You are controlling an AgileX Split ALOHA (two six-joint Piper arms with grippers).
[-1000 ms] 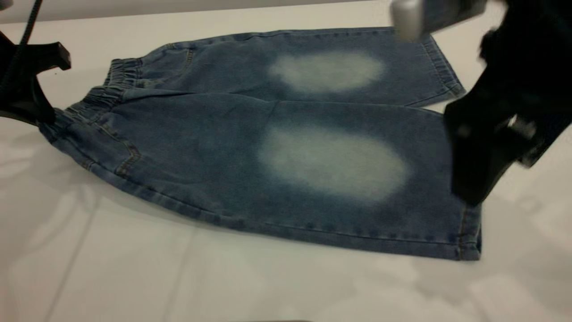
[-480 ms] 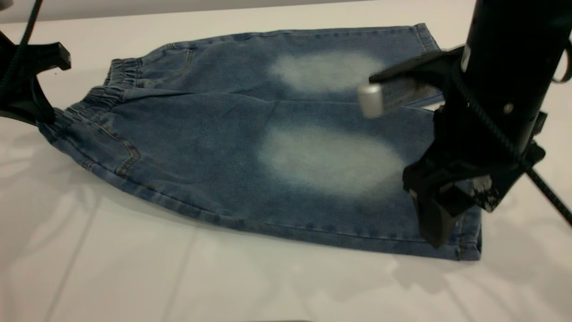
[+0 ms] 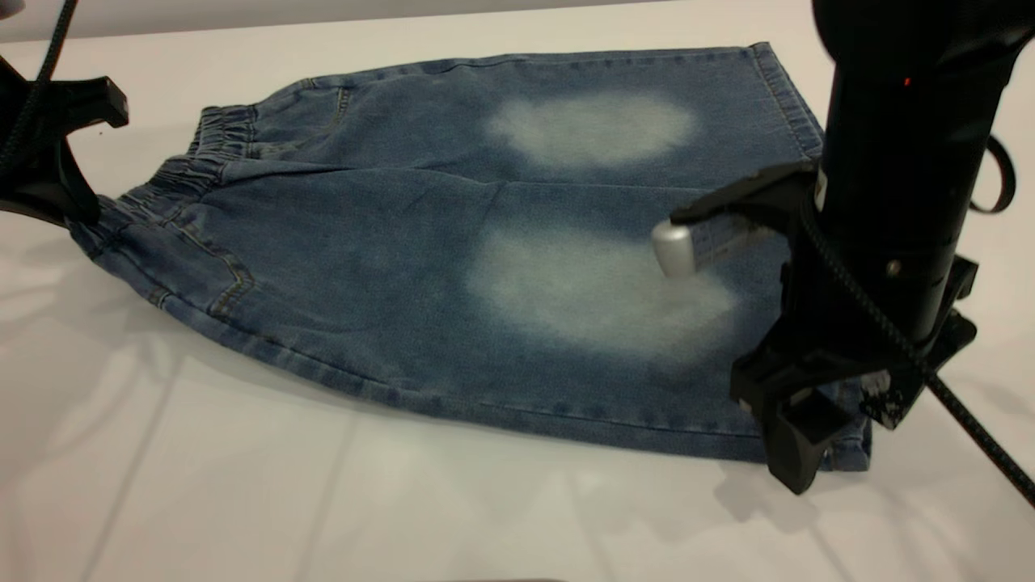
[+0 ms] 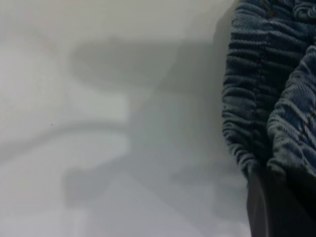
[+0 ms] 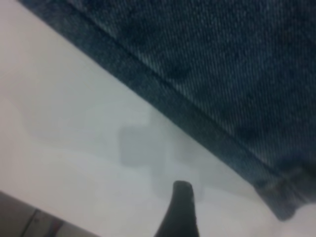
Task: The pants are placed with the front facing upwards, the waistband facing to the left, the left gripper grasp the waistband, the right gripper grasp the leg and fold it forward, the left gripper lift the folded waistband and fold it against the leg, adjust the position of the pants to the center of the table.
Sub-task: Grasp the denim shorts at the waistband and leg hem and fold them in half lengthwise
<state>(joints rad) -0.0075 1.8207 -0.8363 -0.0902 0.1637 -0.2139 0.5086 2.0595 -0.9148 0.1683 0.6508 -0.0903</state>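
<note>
Here, from outside, the pants (image 3: 453,267) lie flat on the table (image 3: 242,485), waistband (image 3: 194,166) to the left. The left gripper (image 3: 69,206) sits at the waistband's near corner. The right gripper (image 3: 796,453) stands over the near leg (image 3: 566,323) at its hem corner. I cannot tell if either one is open.

The left wrist view shows the puckered waistband beside bare table.

The right wrist view shows one dark finger (image 5: 178,212) over the table, just beside the hem.

I see the pants (image 3: 453,267) as matt washed denim, the waistband (image 4: 252,94) ruched cloth; the table (image 3: 242,493) smooth, faintly glossy; my right gripper (image 3: 808,436) black plastic.
</note>
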